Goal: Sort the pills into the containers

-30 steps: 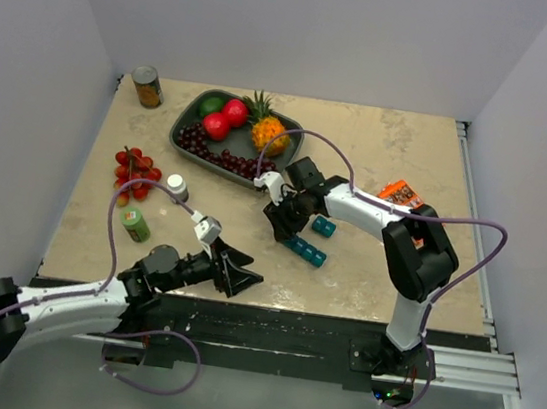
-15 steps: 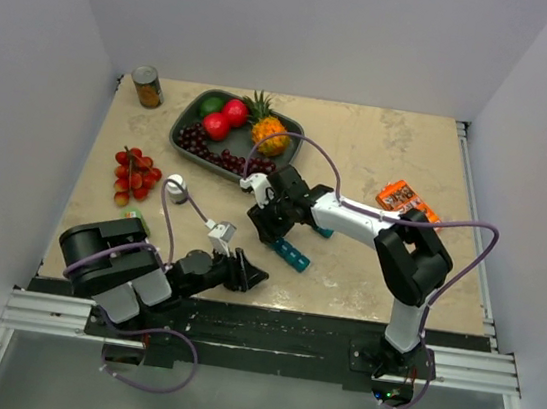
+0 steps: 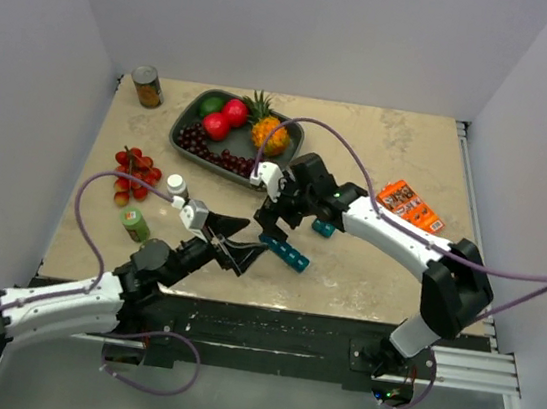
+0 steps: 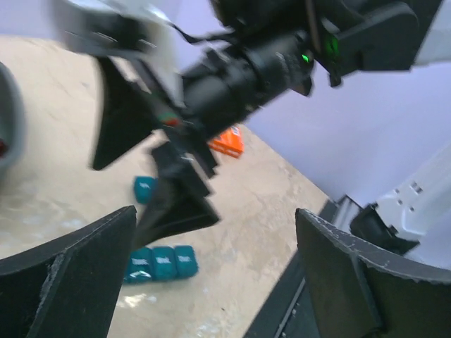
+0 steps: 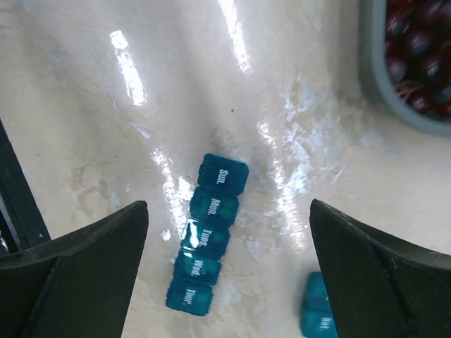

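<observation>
A teal strip of day-labelled containers (image 5: 208, 232) lies flat on the marble table, lids closed, and also shows in the top view (image 3: 284, 252) and the left wrist view (image 4: 158, 262). A shorter teal piece (image 3: 323, 228) lies apart to its right (image 5: 317, 317). My right gripper (image 5: 225, 264) hangs open above the long strip, both fingers well clear of it (image 3: 276, 221). My left gripper (image 3: 241, 243) is open and empty just left of the strip (image 4: 218, 278). No loose pills show in any view.
A dark grey fruit tray (image 3: 186, 117) stands at the back, its rim close to my right gripper (image 5: 384, 98). A green bottle (image 3: 135, 224), a white-capped bottle (image 3: 177, 187), cherry tomatoes (image 3: 135, 171), a can (image 3: 147, 87) and an orange packet (image 3: 410, 204) are spread around.
My right gripper has opened and risen off the long strip, which now lies a little further left. My left arm has swung in beside the strip and its jaws have widened.
</observation>
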Robot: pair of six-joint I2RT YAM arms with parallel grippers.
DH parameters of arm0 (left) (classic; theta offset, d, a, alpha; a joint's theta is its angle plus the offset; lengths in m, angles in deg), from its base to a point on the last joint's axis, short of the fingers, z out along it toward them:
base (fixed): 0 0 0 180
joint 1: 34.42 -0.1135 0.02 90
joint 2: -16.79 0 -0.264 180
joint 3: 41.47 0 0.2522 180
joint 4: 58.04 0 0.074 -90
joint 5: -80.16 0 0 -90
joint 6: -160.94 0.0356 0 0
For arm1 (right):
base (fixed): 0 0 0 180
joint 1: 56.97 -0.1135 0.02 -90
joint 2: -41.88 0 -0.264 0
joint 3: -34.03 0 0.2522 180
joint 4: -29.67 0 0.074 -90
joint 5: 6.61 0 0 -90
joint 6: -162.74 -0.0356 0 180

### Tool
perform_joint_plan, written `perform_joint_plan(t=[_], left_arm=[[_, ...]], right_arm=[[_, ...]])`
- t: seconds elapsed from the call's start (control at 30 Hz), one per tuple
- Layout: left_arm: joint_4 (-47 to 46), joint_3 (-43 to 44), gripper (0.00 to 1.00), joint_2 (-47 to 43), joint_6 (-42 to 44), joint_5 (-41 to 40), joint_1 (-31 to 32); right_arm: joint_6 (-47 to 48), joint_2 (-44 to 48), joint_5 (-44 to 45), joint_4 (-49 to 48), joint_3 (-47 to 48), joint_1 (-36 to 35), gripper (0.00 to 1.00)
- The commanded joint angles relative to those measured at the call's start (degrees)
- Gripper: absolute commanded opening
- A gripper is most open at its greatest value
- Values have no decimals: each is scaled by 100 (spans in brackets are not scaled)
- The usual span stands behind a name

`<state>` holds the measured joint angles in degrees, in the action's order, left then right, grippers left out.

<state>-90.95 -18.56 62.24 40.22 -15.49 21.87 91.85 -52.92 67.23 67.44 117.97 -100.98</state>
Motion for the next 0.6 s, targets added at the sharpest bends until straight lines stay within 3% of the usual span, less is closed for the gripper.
perform_joint_plan(t=[0.0, 0.13, 0.27, 0.43, 0.57], left_arm=[[2906, 754, 100, -1281, 1340, -1286, -13], [4348, 1597, 100, -1522, 2102, -1623, -13], [5500, 2484, 100, -1346, 2833, -1650, -22], [5889, 2812, 100, -1284, 3922, -1597, -22], [5592, 2357, 100, -1503, 4206, -1623, -22]], right_arm=[[1356, 813, -948, 113, -565, 436, 99], [2436, 1394, -1951, 226, -1145, 1007, 99], [3054, 1912, -2128, 166, -1944, 1017, 99], [2800, 2071, -1689, -212, -2455, 1017, 99], [2624, 2150, -1452, -467, -2719, 1017, 99]])
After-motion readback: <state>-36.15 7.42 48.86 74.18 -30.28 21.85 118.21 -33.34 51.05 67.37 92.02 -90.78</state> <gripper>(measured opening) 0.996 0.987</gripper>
